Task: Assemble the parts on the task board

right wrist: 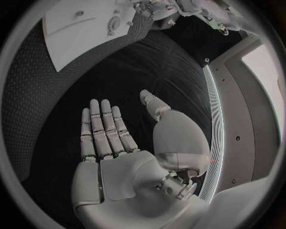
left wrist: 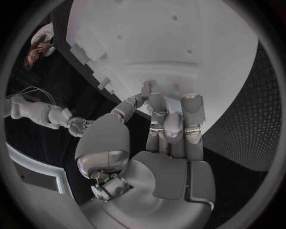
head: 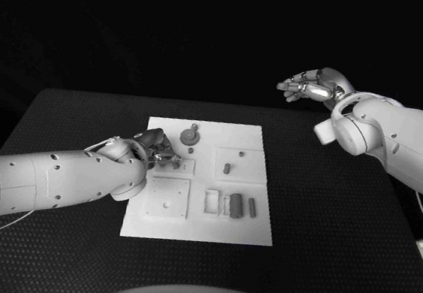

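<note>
Hands apart, left one at the board's edge

Left hand (head: 151,148) sits over the left edge of the white task board (head: 200,213), about mid-way along it, fingers bent down toward the board. Left wrist view: fingers (left wrist: 173,124) held close together, tips at the board's surface (left wrist: 178,62) by its edge; something is pinched between them.

Task board lies in the middle of the black table (head: 328,235), long side running away from the robot. Parts, left to right on the board: square plate (head: 167,196) near the left front; round part (head: 190,136) with a small stem at the far end, just beyond the left hand; group of small blocks (head: 226,202) right of the square plate, set side by side; slim bar (head: 253,207) at the right end of that group. Small oblong piece (head: 227,168) sits in a marked square in the board's right half, farther back.

Right hand (head: 315,88) is raised well apart from the board, past the table's far right corner, holding nothing. Right wrist view: palm (right wrist: 128,171) flat, fingers straight and side by side, thumb out to the side, over the dark space beyond the table's far edge; board corner (right wrist: 71,28) far off.
</note>
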Action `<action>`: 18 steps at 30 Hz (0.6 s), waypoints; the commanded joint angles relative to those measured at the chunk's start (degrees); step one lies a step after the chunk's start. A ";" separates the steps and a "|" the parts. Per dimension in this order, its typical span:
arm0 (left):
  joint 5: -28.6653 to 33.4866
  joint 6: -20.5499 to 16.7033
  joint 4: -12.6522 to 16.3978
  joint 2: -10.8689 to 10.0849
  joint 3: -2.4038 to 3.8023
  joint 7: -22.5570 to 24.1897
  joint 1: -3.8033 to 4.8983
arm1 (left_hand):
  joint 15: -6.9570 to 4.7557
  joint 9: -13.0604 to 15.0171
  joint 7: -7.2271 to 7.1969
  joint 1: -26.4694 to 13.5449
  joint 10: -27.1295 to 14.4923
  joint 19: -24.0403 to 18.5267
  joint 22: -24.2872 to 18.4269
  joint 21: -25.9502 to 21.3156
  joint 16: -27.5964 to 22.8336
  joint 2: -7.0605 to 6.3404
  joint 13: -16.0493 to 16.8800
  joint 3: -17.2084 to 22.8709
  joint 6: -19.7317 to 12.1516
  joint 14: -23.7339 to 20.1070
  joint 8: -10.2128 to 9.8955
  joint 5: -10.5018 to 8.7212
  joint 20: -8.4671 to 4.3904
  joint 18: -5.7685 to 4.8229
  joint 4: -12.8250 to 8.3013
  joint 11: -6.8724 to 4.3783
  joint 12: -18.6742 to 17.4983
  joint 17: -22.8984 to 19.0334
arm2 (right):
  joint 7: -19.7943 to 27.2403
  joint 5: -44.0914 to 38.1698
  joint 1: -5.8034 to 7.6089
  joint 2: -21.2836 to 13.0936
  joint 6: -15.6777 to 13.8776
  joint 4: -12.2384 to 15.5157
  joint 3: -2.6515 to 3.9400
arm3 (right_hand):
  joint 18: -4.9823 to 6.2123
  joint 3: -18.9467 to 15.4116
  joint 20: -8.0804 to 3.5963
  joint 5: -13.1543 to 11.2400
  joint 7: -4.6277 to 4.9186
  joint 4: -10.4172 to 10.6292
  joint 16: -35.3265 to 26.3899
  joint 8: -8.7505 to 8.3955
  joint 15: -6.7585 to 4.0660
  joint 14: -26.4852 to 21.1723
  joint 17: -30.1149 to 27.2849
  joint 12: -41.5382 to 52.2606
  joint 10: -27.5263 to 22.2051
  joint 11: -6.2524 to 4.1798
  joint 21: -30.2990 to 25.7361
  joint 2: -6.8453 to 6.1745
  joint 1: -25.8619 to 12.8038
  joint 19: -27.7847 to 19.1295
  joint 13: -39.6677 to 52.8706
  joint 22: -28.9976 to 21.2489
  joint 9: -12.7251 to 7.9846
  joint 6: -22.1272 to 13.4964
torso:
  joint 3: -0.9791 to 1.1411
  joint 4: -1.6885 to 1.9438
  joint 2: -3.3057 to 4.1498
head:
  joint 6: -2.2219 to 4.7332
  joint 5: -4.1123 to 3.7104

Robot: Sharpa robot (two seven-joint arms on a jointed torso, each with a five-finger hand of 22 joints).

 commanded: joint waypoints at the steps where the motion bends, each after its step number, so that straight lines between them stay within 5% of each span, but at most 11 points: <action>1: 0.92 -2.66 0.08 0.02 0.09 1.78 0.00 | -1.51 0.12 -0.74 1.85 1.45 0.35 1.13 0.14 0.05 1.09 -0.10 1.30 2.39 0.40 -0.08 -0.20 -1.22 1.24 -1.06 -1.31 -0.09 -0.09 | 0.58 -0.01 -0.01 -0.03 0.73 0.00 0.02 | -0.89 0.00 0.04 0.01 3.30 0.44 -0.37 0.39 0.09 -0.48 0.08 0.21 -0.41 0.12 -0.27 -0.13 -0.63 -0.16 -0.04 0.07 -0.08 -0.31 | -0.02 0.00 0.01 | -0.07 -0.01; 9: -1.46 -1.57 -0.31 0.24 0.10 0.21 0.00 | -1.52 0.10 -0.73 2.01 1.44 0.33 1.12 0.13 0.03 1.14 -0.15 1.32 2.35 0.39 -0.13 -0.64 -1.23 1.27 -1.05 -1.31 -0.14 -0.15 | 0.57 0.00 -0.01 -0.04 0.75 0.04 0.02 | -0.89 -0.01 0.03 0.01 3.30 0.48 -0.39 0.39 0.09 -0.48 0.10 0.22 -0.42 0.12 -0.31 -0.13 -0.64 -0.17 -0.06 0.11 -0.09 -0.31 | 0.01 0.01 0.01 | -0.05 -0.01; 18: -1.38 2.03 -0.95 0.58 0.07 -0.97 0.00 | -1.44 -0.08 -0.54 1.98 1.17 0.03 1.04 -0.08 -0.22 0.95 -0.38 1.11 1.97 0.28 -0.51 -3.70 -1.19 1.28 -0.59 -1.20 -0.46 -0.50 | 0.55 0.00 -0.01 -0.01 0.79 -0.05 0.02 | -0.89 -0.02 0.03 0.02 3.30 0.51 -0.41 0.40 0.10 -0.48 0.12 0.23 -0.42 0.12 -0.35 -0.14 -0.64 -0.17 -0.08 0.14 -0.11 -0.32 | 0.01 0.00 0.01 | -0.10 0.10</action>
